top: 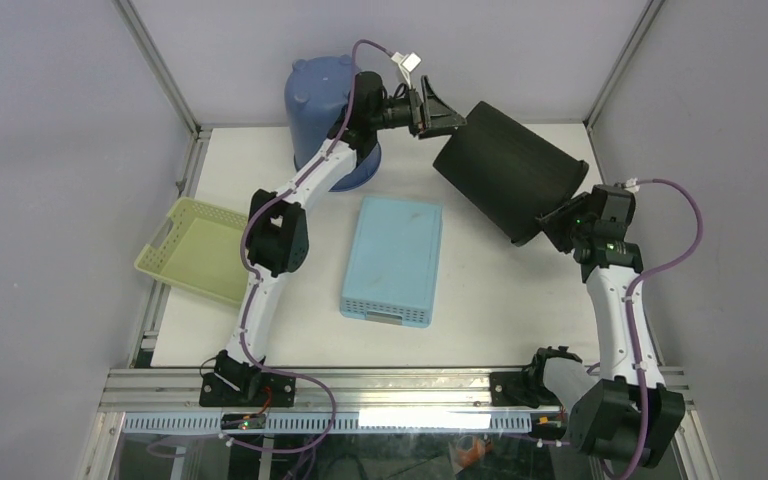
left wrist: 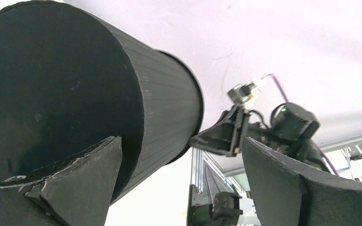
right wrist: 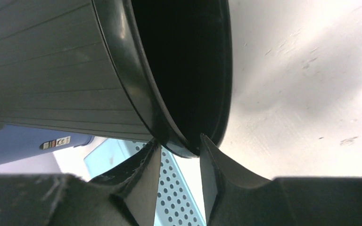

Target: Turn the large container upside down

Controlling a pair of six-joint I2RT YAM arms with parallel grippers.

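The large container (top: 510,175), the black ribbed one, is at the back right of the table (top: 500,320), tipped well over. Its long axis runs diagonally in the top view: closed base (left wrist: 52,94) up and toward back centre, open mouth down and toward the R arm. Can't tell whether the low edge of the mouth touches the table or hangs just off it. The right gripper (top: 558,218) is at the mouth end and partly closed. In its wrist view one finger sits outside the rim (right wrist: 136,84) and one inside, and both look pressed on, so I read it as a pinch on the lowest bit of the rim. The left gripper (top: 442,115) is at the opposite end, facing the base, with its jaws as wide as they go and nothing in them. One finger (left wrist: 75,188) overlaps the base edge in its wrist view, but I can't tell if it's in contact. So the container lies between the two arms, w/ R holding and L only near. My read is that the flip is roughly halfway: the mouth needs to swing under and the base up, pivoting about the R pinch, and L is well placed to steady the base. Nearby are a blue bin (top: 320,100) behind the L arm, a light-blue crate (top: 392,260) mid-table, and a green basket (top: 195,245) far left, all apart from the container.
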